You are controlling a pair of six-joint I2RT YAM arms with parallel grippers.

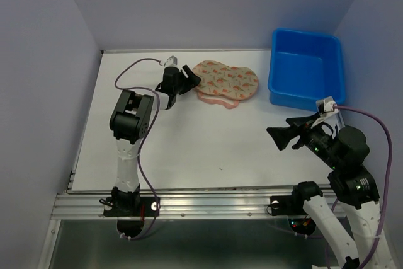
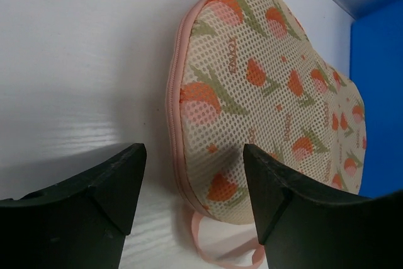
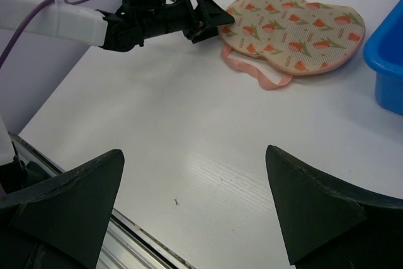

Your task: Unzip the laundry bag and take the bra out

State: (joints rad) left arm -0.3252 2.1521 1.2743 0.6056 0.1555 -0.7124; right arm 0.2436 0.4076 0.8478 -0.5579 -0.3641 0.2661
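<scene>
The zipped-up laundry bag [image 2: 264, 92] lies flat at the far side of the bench [image 3: 189, 111], near a blue tub [image 1: 306, 70]; the bra is not visible (presumably inside). The left gripper [image 2: 194, 155] straddles the bag's pink zip edging [image 2: 171, 99], jaws apart and grasping nothing, seemingly lined up to find the zip pull. The right gripper [image 3: 195, 168] hangs well apart, jaws wide and released. Small lettering among the printed tulips is unreadable.
</scene>
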